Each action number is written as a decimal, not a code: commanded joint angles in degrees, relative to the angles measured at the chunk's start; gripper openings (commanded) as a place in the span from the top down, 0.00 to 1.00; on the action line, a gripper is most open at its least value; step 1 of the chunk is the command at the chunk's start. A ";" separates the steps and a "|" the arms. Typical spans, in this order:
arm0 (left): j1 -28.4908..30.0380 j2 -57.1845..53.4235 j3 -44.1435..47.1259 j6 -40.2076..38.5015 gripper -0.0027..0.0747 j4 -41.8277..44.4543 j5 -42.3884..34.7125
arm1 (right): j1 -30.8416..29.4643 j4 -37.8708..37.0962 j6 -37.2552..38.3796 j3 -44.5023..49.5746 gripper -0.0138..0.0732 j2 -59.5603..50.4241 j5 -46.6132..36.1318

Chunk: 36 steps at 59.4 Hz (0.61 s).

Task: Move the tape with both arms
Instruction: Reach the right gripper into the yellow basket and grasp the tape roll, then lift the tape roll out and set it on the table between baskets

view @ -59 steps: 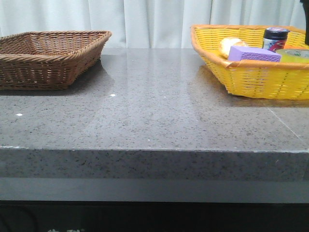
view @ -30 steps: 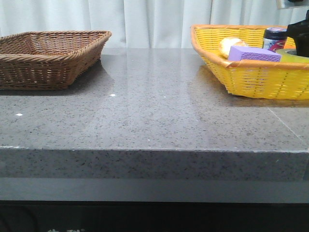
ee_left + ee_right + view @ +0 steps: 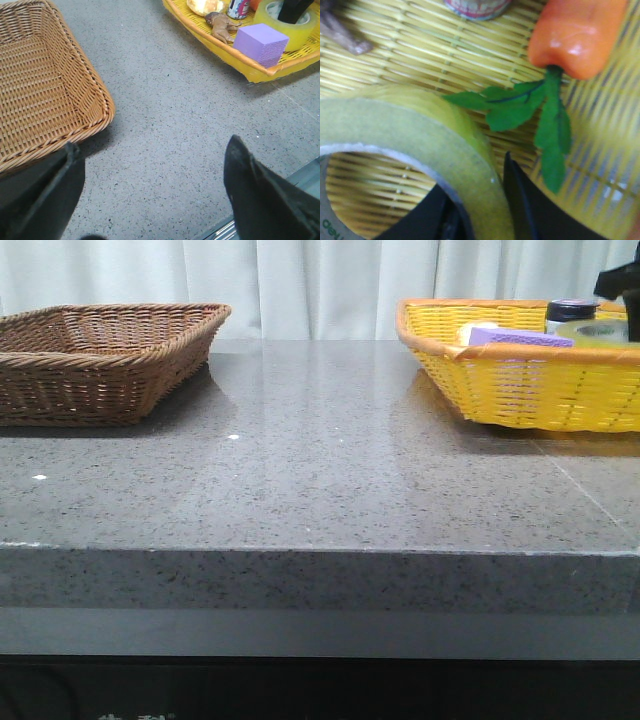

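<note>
The tape (image 3: 420,135), a yellow translucent roll with a white core, lies in the yellow basket (image 3: 520,352) at the far right. My right gripper (image 3: 477,175) is shut on the roll's wall, one finger inside the core and one outside against the yellow side. In the front view the tape (image 3: 600,332) shows just above the basket rim, with the right gripper (image 3: 615,280) over it. In the left wrist view the tape (image 3: 285,25) sits behind a purple block (image 3: 260,44). My left gripper (image 3: 154,141) is open and empty above the bare grey table.
A brown wicker basket (image 3: 100,370) stands empty at the far left, also in the left wrist view (image 3: 40,90). The yellow basket also holds a toy carrot (image 3: 575,35), a can (image 3: 572,312) and a bread-like item (image 3: 202,6). The table's front edge (image 3: 320,552) is near.
My right gripper has come down into the yellow basket onto the tape. The basket has tipped or shifted, and its near rim now hides more of its contents.
</note>
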 commanded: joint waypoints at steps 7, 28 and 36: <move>-0.46 -0.40 -1.96 -0.13 0.24 -0.32 -4.03 | -0.31 0.83 -0.55 -2.26 0.64 -9.50 -0.32; -0.46 -0.40 -1.96 -0.13 0.24 -0.32 -4.03 | 9.01 6.25 -0.55 -2.26 0.64 -15.81 -1.15; -0.46 -0.40 -1.96 -0.13 0.24 -0.32 -4.03 | 17.35 6.25 -0.55 -2.26 0.64 -15.39 -2.10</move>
